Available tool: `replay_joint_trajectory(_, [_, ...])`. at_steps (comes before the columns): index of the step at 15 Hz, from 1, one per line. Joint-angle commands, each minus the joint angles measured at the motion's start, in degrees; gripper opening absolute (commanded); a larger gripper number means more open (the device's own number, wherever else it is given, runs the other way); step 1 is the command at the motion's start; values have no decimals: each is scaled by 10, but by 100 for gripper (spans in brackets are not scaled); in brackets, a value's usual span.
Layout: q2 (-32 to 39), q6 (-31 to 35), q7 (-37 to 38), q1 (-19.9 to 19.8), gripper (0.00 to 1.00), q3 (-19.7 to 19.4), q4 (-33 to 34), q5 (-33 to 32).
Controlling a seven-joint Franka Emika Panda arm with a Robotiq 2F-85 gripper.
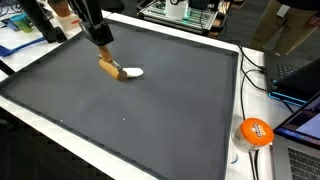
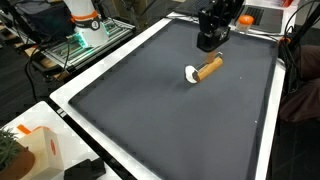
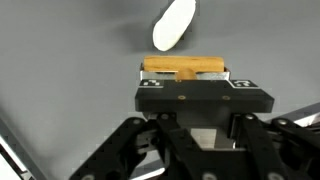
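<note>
Wooden-handled tool (image 1: 124, 72) (image 3: 186, 72), one, wooden-headed, gripped by the single gripper over one mat (image 1: 150, 110).

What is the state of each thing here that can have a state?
gripper: shut on the wooden-handled tool.
wooden-handled tool: gripped by its handle, wooden head free; lifted or not, unclear.
dark mat: spread flat.
orange round object: lying beside the mat, untouched.

Gripper (image 1: 104, 54): one, tool (image 1: 110, 67): one, bearing one wooden handle and one wooden head (image 1: 132, 72), dark mat (image 1: 150, 115): one, orange-lidded jar (image 1: 255, 131): one, potted plant (image 2: 8, 150): one, laptops (image 1: 298, 78): at least one, at frame edge, cables (image 1: 248, 80) beside the mat: several, exact count not determinable.
</note>
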Motion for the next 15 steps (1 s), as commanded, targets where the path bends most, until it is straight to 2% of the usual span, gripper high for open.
replay_joint_trajectory(1, [-64,41,-8,-4,22,-2,-88,23])
replay_joint_trajectory(10, [-166,138,-18,-4,22,0,-237,39])
replay_joint_trajectory(15, [-201,185,-19,0,22,1,-288,33])
